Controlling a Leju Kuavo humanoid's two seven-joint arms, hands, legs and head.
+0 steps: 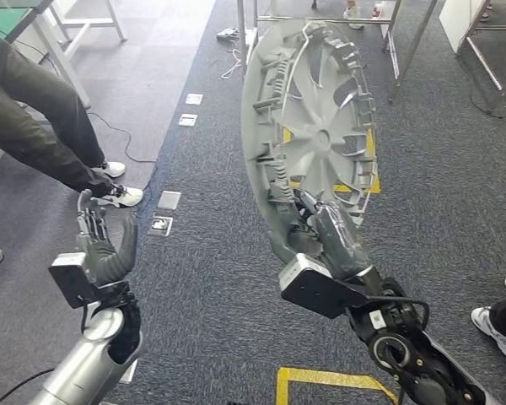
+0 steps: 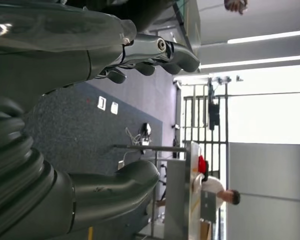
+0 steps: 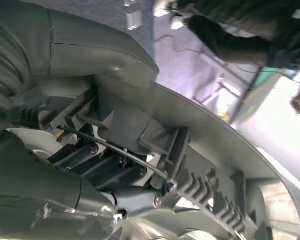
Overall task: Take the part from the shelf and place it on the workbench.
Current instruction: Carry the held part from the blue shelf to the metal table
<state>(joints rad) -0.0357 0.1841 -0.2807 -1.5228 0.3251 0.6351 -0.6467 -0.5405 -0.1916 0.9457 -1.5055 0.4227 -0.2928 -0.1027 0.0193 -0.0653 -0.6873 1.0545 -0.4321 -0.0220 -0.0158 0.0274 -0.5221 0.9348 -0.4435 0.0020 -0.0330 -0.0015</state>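
The part is a large round grey plastic wheel cover [image 1: 308, 126] with ribs, clips and a wire ring on its inner face. My right hand [image 1: 330, 236] grips its lower rim and holds it upright over the carpet, its inner face turned toward me. Close up in the right wrist view, the thumb [image 3: 103, 50] presses on the outer rim of the cover [image 3: 201, 150] and the dark fingers [image 3: 95, 167] hook into the ribbed inside. My left hand [image 1: 101, 249] hangs free at the lower left, fingers apart and holding nothing; its thumb [image 2: 114, 187] and fingers [image 2: 156, 52] stand spread.
A person in dark trousers and white shoes [image 1: 120, 194] stands at the left, close to my left hand. Another shoe [image 1: 492, 321] shows at the right edge. Metal frame legs [image 1: 244, 34] stand ahead. Yellow floor tape [image 1: 326, 380] marks the grey carpet. Cables and floor sockets [image 1: 168, 202] lie nearby.
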